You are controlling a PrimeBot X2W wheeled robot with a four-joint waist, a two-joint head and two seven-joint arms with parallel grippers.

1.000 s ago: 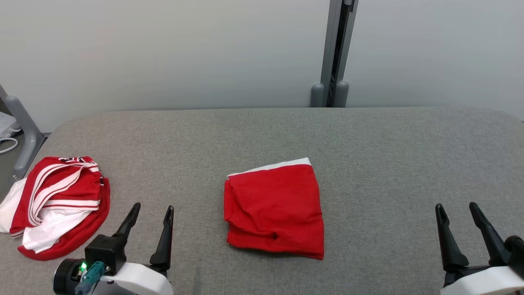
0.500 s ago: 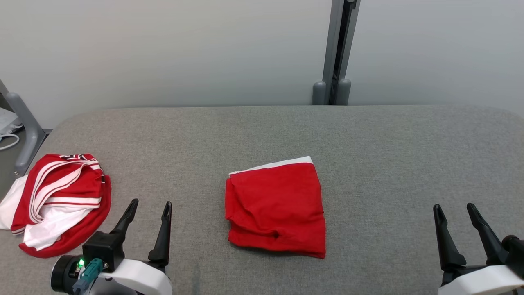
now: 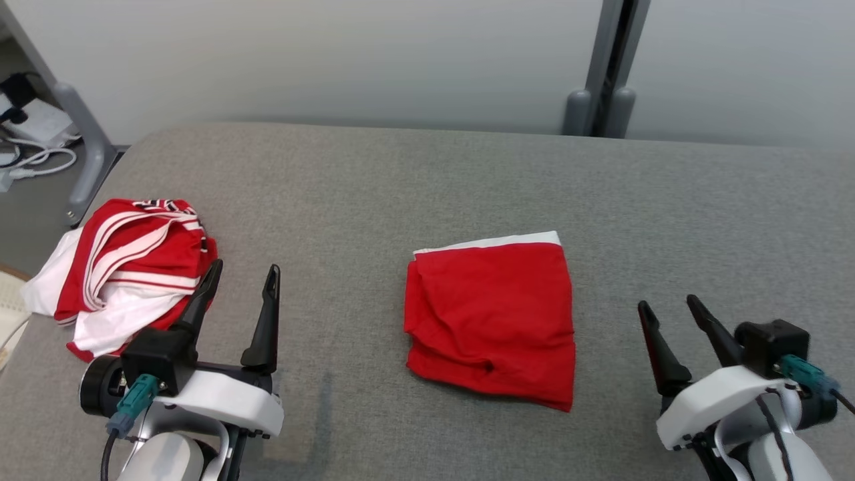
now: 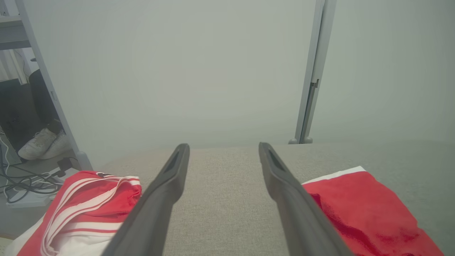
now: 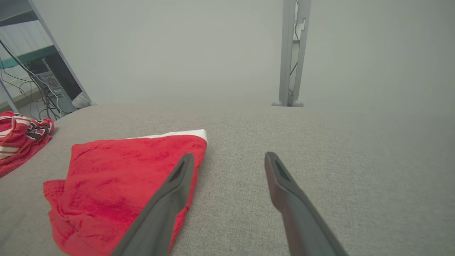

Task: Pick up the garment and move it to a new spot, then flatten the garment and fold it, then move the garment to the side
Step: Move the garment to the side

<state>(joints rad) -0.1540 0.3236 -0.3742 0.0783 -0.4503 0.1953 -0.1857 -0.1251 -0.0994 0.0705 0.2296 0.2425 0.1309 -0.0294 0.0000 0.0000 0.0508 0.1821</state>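
A red garment with a white edge lies folded into a rough square in the middle of the grey table; it also appears in the left wrist view and the right wrist view. My left gripper stands open to its left, nothing between the fingers. My right gripper stands open to its right, apart from the cloth. A crumpled red and white striped garment lies at the table's left end, just left of my left gripper.
A grey post rises behind the table's far edge against a pale wall. Off the left end stand a grey frame leg, cables and white shoes on the floor. Bare table surface spreads at the right.
The head camera has moved: the whole scene sits further right and higher, and more of both arms shows. Both garments lie as before and both grippers stay open.
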